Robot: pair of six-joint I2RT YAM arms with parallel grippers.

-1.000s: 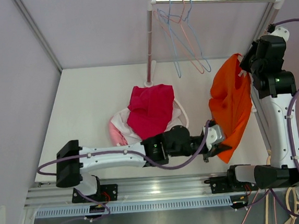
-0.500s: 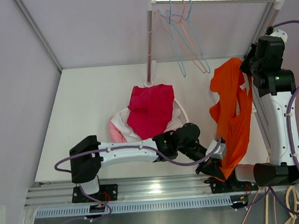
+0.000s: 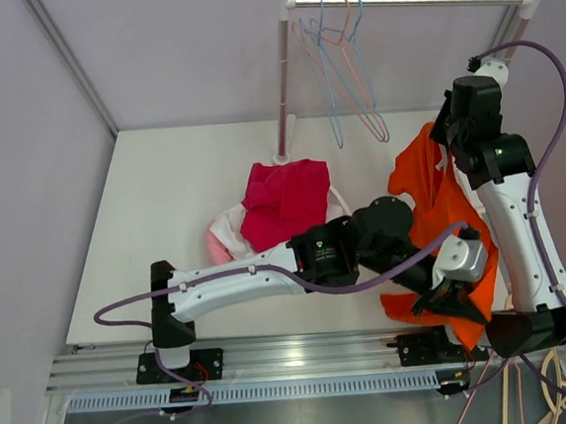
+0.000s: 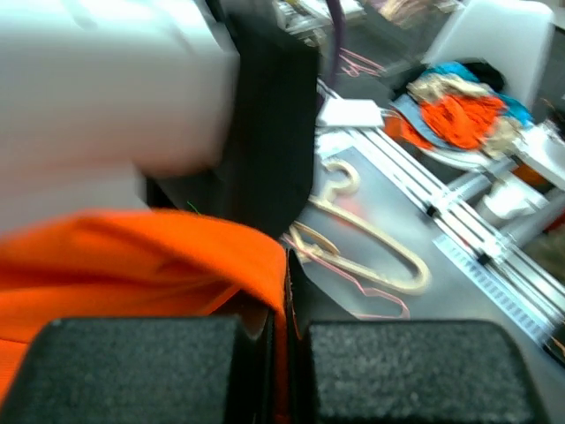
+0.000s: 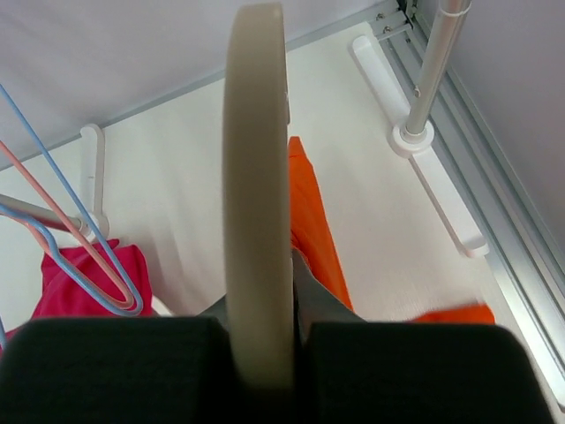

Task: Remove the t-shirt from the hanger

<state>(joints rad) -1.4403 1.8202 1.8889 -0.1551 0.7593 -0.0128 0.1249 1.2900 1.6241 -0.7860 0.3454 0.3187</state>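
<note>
While your left hand [image 3: 451,294] is pinched shut on a fold of the orange t-shirt [image 3: 436,204], your right hand [image 5: 260,353] is clamped together on the cream hanger [image 5: 256,177]. Seen edge-on from the right wrist, the hanger is a smooth, flat, curved band rising from between the dark foam pads. The t-shirt is soft, matte cloth. It drapes in loose folds from just under the right hand down to the left hand, where a thin edge of it is squeezed between the black, grainy pads [image 4: 141,367].

Beyond the right hand stands a shiny metal rail [image 3: 423,1] on a metal upright post [image 3: 282,83]. Thin blue and pink wire hangers [image 3: 330,31] dangle from the rail, close to the t-shirt. To the left of the left hand, a crumpled pile of magenta and pale pink clothes [image 3: 284,204] lies on the white tabletop [image 3: 173,202]. The left arm's bulky black elbow [image 3: 383,225] sits between that pile and the t-shirt, overlapping the cloth. Past the left hand's pads, loose cream hangers [image 4: 371,238] lie on a grey surface.
</note>
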